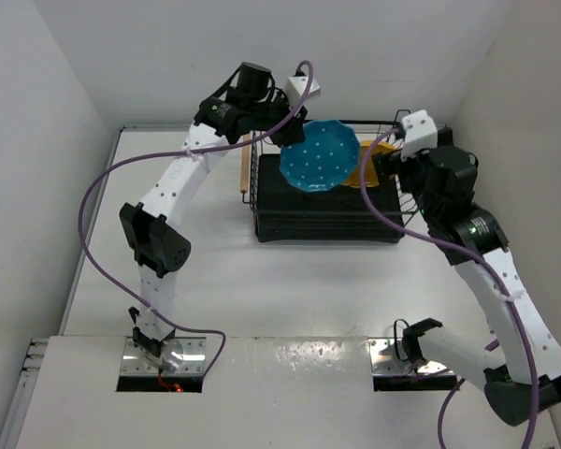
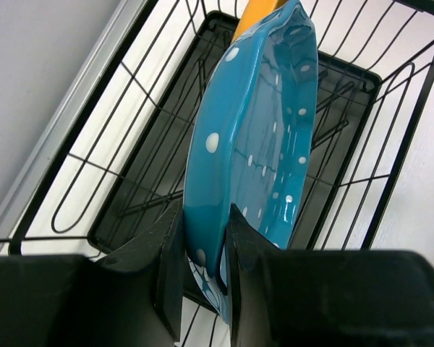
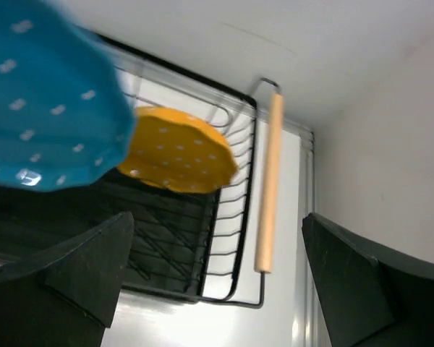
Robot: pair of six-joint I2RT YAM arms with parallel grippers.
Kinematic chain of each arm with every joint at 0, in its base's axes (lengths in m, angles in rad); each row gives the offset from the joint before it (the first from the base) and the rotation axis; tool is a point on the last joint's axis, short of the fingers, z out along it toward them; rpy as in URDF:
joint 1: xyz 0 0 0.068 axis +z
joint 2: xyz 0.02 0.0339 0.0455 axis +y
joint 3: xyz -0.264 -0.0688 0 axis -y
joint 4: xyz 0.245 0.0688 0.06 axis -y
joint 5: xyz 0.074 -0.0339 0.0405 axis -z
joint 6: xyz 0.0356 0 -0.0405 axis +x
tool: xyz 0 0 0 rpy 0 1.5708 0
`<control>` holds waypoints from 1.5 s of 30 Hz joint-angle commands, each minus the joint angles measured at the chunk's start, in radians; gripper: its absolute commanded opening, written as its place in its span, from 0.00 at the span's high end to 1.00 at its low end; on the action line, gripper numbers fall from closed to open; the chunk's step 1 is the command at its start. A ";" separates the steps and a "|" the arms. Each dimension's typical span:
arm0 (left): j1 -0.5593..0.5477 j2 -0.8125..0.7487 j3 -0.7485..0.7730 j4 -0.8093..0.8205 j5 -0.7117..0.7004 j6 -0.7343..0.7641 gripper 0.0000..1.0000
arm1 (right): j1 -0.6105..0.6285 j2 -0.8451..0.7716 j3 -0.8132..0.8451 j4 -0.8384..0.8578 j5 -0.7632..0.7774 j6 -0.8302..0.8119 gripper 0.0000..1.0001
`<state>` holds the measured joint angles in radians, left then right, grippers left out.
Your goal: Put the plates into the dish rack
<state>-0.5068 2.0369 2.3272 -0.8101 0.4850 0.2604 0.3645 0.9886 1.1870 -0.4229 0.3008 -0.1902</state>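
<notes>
One of the two plates seems already loaded: the yellow-orange plate (image 3: 177,155) stands tilted inside the dish rack (image 1: 327,217), at its right end, near the wooden handle (image 3: 267,181). I cannot see whether it sits properly between the wires. The teal plate (image 2: 260,130) is not yet in. It is in the air over the rack, to the left of the yellow-orange plate, held by its edge and tilted. So about half of the task looks done. What is left is to lower this plate into a free slot and release it.

The left gripper (image 2: 202,242) is clamped on the rim of the teal plate, one finger on each face. The right gripper (image 3: 217,220) has its fingers wide apart and carries nothing; it hangs near the right end of the rack.

The teal plate is glossy, with a scalloped edge and small white dots on both faces. The yellow-orange one has the same shape and dots. Both look glazed, so I judge them slippery and easy to chip against the wires.
</notes>
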 commanded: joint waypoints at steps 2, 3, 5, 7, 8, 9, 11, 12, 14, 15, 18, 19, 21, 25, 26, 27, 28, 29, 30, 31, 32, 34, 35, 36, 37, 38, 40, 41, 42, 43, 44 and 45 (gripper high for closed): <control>-0.065 -0.021 0.089 0.176 0.026 0.057 1.00 | -0.131 0.167 0.153 -0.052 0.236 0.314 0.01; -0.079 -0.021 0.089 0.190 0.015 0.057 1.00 | -0.201 0.204 0.254 -0.133 0.201 0.352 0.01; -0.104 0.009 0.089 0.216 0.000 0.069 1.00 | -0.300 0.306 0.287 -0.174 0.108 0.483 0.01; -0.142 0.022 0.098 0.226 -0.025 0.089 1.00 | -0.413 0.332 0.277 -0.122 0.012 0.572 0.01; -0.154 0.022 0.098 0.226 -0.035 0.112 1.00 | -0.433 0.329 0.261 -0.090 -0.043 0.578 0.01; -0.165 0.022 0.098 0.226 -0.036 0.123 1.00 | -0.449 0.323 0.219 0.035 -0.075 0.584 0.02; -0.199 0.031 0.089 0.226 -0.058 0.152 1.00 | -0.496 0.308 0.130 0.117 -0.162 0.554 0.02; -0.211 0.031 0.089 0.226 -0.074 0.187 1.00 | -0.507 0.321 0.123 0.160 -0.187 0.551 0.02; -0.222 0.054 0.078 0.226 -0.123 0.230 1.00 | -0.548 0.375 0.140 0.164 -0.281 0.554 0.02; -0.237 0.063 0.078 0.236 -0.147 0.247 1.00 | -0.556 0.387 0.143 0.167 -0.290 0.566 0.02; -0.256 0.103 0.087 0.298 -0.220 0.247 1.00 | -0.575 0.426 0.128 0.199 -0.341 0.555 0.03; -0.256 0.112 0.101 0.308 -0.249 0.247 1.00 | -0.576 0.429 0.102 0.244 -0.348 0.554 0.03; -0.280 0.134 0.101 0.324 -0.279 0.258 1.00 | -0.578 0.426 0.068 0.275 -0.350 0.535 0.03; -0.289 0.152 0.101 0.333 -0.318 0.272 1.00 | -0.581 0.435 0.025 0.354 -0.351 0.523 0.03; -0.289 0.152 0.089 0.333 -0.318 0.272 1.00 | -0.579 0.439 0.025 0.361 -0.351 0.520 0.03; -0.280 0.163 0.089 0.342 -0.318 0.261 1.00 | -0.579 0.458 0.025 0.378 -0.351 0.511 0.03; -0.280 0.163 0.089 0.356 -0.318 0.261 1.00 | -0.579 0.466 0.025 0.387 -0.356 0.506 0.03; -0.280 0.163 0.075 0.367 -0.318 0.261 1.00 | -0.579 0.473 0.025 0.392 -0.359 0.502 0.03; -0.270 0.173 0.075 0.385 -0.318 0.261 1.00 | -0.579 0.495 0.028 0.403 -0.365 0.499 0.03; -0.269 0.174 0.075 0.396 -0.318 0.249 1.00 | -0.579 0.501 0.029 0.406 -0.380 0.503 0.03; -0.269 0.183 0.075 0.407 -0.327 0.235 1.00 | -0.579 0.507 0.031 0.418 -0.397 0.505 0.05; -0.269 0.183 0.075 0.426 -0.309 0.223 1.00 | -0.581 0.522 0.028 0.415 -0.431 0.521 0.05; -0.269 0.183 0.075 0.427 -0.284 0.212 1.00 | -0.581 0.525 0.026 0.452 -0.451 0.526 0.06; -0.269 0.183 0.075 0.436 -0.269 0.212 1.00 | -0.579 0.532 0.022 0.458 -0.466 0.535 0.06; -0.269 0.183 0.075 0.436 -0.252 0.200 1.00 | -0.581 0.532 0.017 0.461 -0.474 0.543 0.07; -0.260 0.183 0.075 0.436 -0.222 0.200 1.00 | -0.579 0.532 0.011 0.467 -0.482 0.544 0.07; -0.260 0.183 0.066 0.445 -0.201 0.191 1.00 | -0.581 0.529 -0.001 0.473 -0.482 0.545 0.08; -0.260 0.193 0.057 0.459 -0.201 0.177 1.00 | -0.579 0.525 -0.004 0.473 -0.480 0.546 0.08; -0.251 0.194 0.057 0.468 -0.191 0.166 1.00 | -0.579 0.522 -0.019 0.477 -0.480 0.546 0.08; -0.251 0.203 0.057 0.483 -0.191 0.166 1.00 | -0.581 0.512 -0.024 0.480 -0.479 0.535 0.08; -0.251 0.213 0.057 0.492 -0.191 0.166 1.00 | -0.579 0.510 -0.038 0.483 -0.480 0.529 0.08; -0.251 0.213 0.057 0.503 -0.191 0.175 1.00 | -0.581 0.504 -0.040 0.483 -0.477 0.525 0.08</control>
<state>-0.7719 2.2639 2.3531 -0.5205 0.2485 0.4519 -0.2104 1.5326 1.1625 -0.0002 -0.1562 0.3431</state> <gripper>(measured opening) 0.267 0.918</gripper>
